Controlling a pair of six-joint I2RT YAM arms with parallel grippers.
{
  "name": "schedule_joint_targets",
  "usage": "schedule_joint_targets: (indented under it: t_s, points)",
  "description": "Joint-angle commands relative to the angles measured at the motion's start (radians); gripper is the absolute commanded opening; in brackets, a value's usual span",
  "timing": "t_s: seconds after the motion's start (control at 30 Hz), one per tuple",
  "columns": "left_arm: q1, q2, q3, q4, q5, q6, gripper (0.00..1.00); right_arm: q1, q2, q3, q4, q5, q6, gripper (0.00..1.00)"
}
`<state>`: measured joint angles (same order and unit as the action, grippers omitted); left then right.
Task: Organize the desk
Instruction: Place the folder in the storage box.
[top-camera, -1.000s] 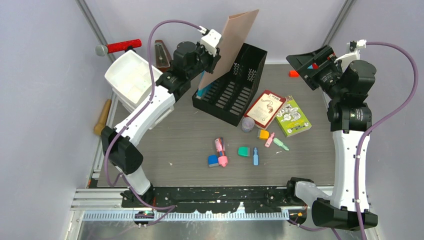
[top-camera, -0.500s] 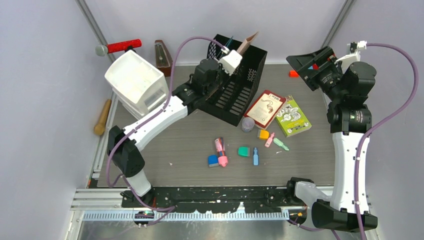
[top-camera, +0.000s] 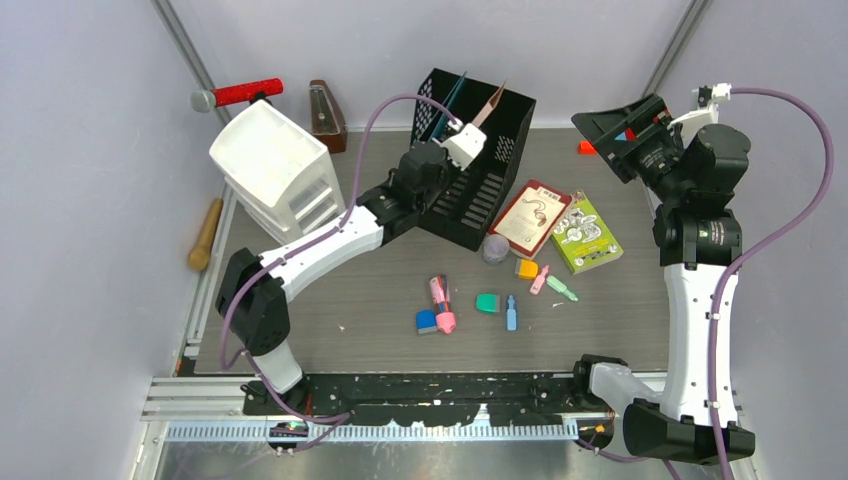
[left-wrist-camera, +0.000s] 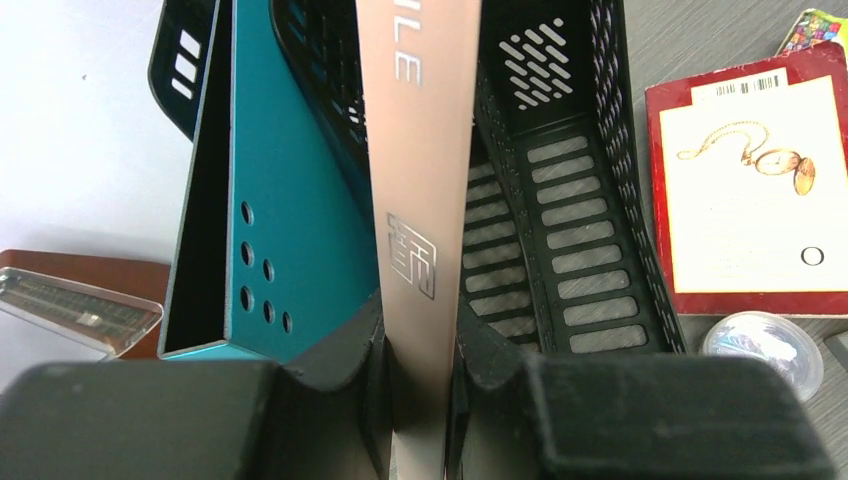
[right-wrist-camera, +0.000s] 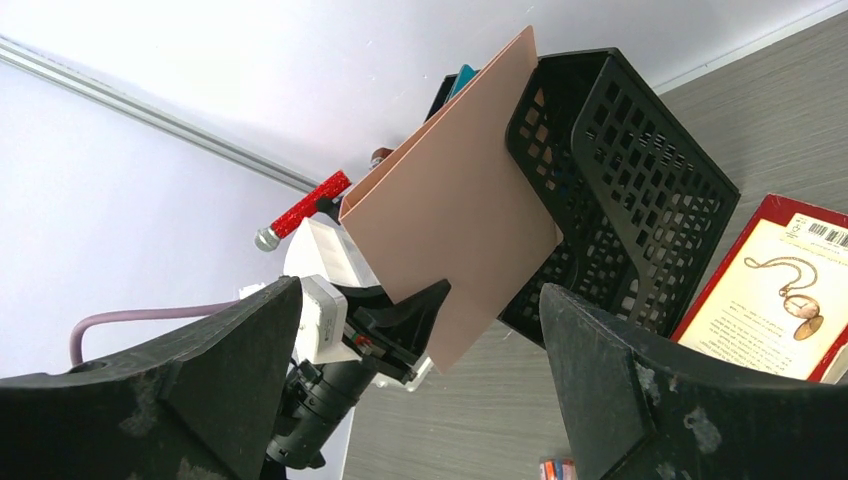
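Left gripper (left-wrist-camera: 418, 400) clamps a tan folder (left-wrist-camera: 420, 150) at the black rack (top-camera: 490, 190), 12 o'clock; right gripper (top-camera: 612, 128) stands apart.

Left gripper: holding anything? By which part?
Yes. The left gripper is shut on the tan file folder, pinched across its near end; the far end reaches into the black file rack. The right gripper is open and empty.

left gripper (left-wrist-camera: 420, 345): has moved down at the black rack (top-camera: 495, 185).
tan folder (left-wrist-camera: 420, 150): was high above the rack; now lower, partly inside, beside the teal folder (left-wrist-camera: 270, 220).
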<state>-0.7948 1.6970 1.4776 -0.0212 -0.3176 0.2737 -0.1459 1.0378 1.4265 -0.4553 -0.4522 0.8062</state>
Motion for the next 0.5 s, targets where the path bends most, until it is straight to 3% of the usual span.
schedule_joint_targets:
  t_s: [0.0, 0.47]
  points:
    - [0.032, -0.021, -0.005, 0.122, 0.018, -0.058, 0.00, -0.003, -0.035, -0.004, 0.054, -0.011, 0.002, 0.95]
    - [0.072, -0.078, -0.109, 0.089, 0.049, -0.245, 0.02, -0.003, -0.040, -0.024, 0.065, -0.009, 0.006, 0.95]
